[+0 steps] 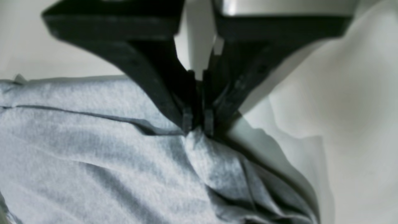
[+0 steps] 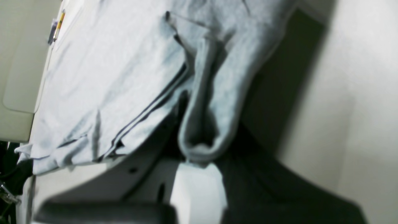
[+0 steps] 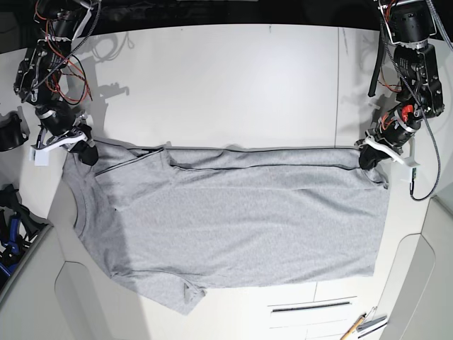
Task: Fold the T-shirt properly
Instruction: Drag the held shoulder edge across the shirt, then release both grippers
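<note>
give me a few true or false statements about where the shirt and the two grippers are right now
1. The T-shirt lies spread across the white table. True.
2. The left gripper is open and clear of the cloth. False: it is shut on the shirt's fabric at one far corner.
3. The right gripper holds the shirt near the hem end. True: the right wrist view shows cloth pinched in it.
4. The shirt is already folded into a small square. False: only its far edge is turned over, and a sleeve still sticks out at the near side.
5. Both grippers sit at the near edge. False: they are at the far corners.
</note>
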Available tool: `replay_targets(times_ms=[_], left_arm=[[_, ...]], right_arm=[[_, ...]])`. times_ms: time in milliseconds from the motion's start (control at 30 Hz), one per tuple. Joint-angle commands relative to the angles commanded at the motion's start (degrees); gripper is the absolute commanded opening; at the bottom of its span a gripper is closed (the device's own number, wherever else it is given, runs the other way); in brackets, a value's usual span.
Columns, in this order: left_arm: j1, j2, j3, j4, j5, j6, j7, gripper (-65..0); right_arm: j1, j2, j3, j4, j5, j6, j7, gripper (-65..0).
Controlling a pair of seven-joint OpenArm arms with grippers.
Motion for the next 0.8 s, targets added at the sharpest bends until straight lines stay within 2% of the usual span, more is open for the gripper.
replay_targets(times_ms=[200,500,567,800], left_arm=[[2.9,-1.4,-1.7,7.0,-0.7,-0.2,5.6,-65.0],[17.4,-1.8,-8.5,23.7,-1.8,-0.2,7.0,-65.0],[20.1,-1.8,-9.9,25.3,-2.8,-0.2,7.0,-65.0],[29.1,-1.6,-15.5,29.5,-7.0,-0.3,8.7,-65.0]], right_arm=[[-3.4,0.7,0.0,9.7,4.1,0.0,-8.0,-65.0],[-13.0,6.3,0.3,15.8,9.3,0.07,-10.0,-65.0],[-14.7,6.6,0.5,16.8,10.7,0.28,-11.5,-65.0],[-22.2,6.6,0.8,21.6,11.9,0.48,-11.6,-65.0]])
